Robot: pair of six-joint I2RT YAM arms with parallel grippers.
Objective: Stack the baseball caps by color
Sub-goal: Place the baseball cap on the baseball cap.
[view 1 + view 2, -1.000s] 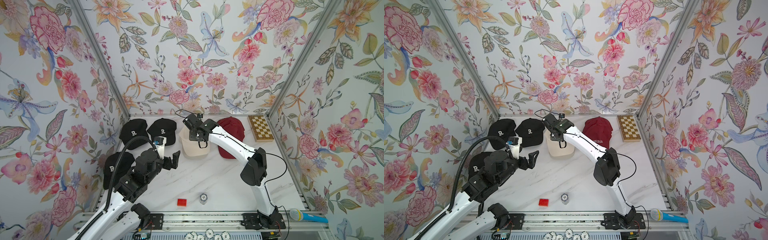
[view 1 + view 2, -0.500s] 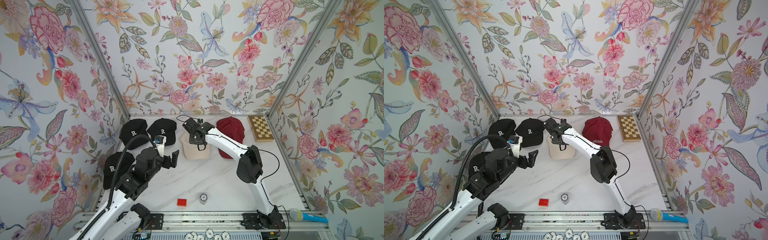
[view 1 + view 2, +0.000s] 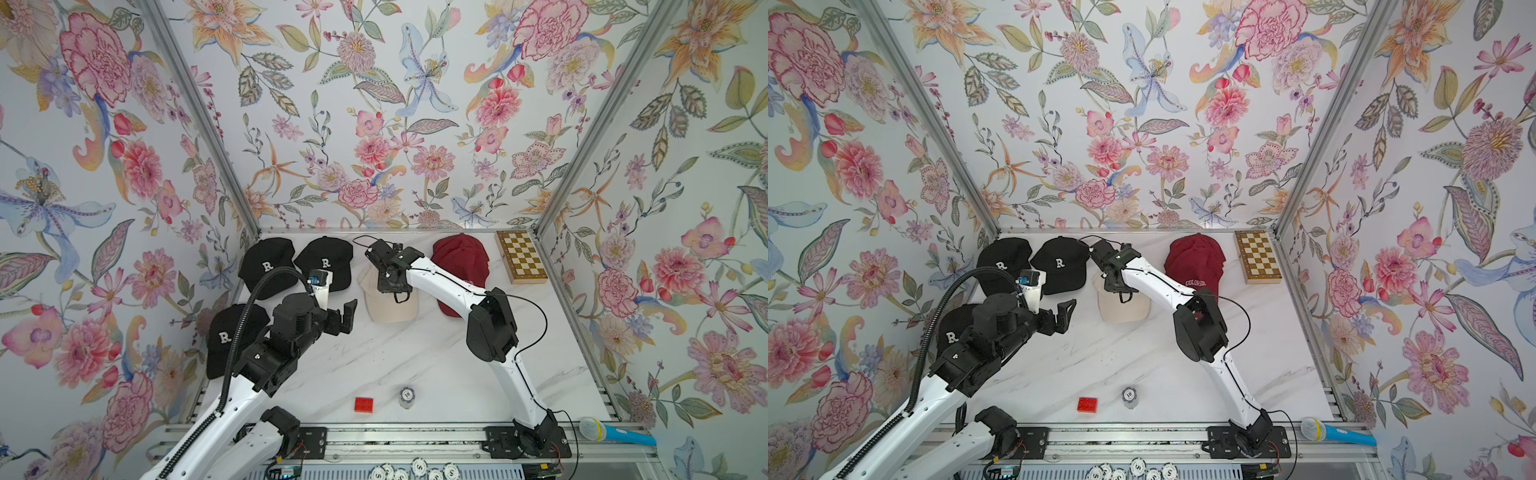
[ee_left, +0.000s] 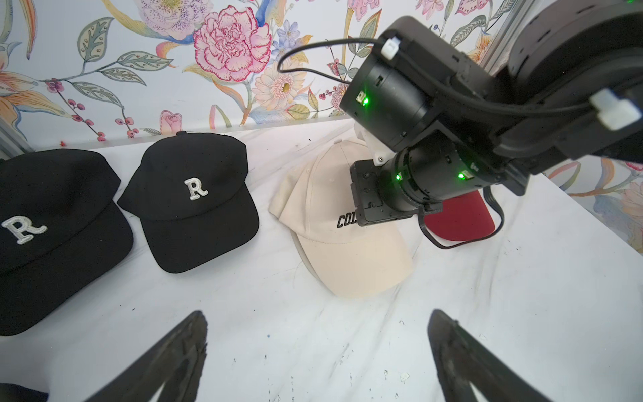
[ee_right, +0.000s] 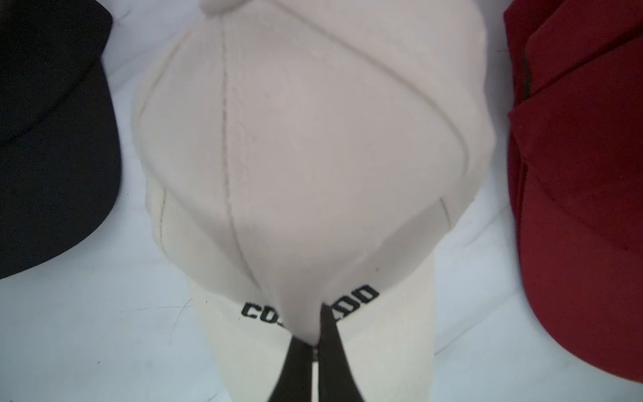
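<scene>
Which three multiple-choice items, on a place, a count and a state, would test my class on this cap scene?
1. What lies between the cream cap and the chessboard? A. dark red cap B. microphone C. poker chip
2. How many black R caps show? A. two B. three C. five
3. The right gripper's fingers are: A. wide open B. shut on the cream cap C. shut on a black cap
1 A: it sits between them in both top views. 2 B: two at the back, one nearer. 3 B: the right wrist view shows crown fabric pinched.

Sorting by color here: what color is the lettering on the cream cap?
Black lettering on the cream cap, clearest in the right wrist view.
</scene>
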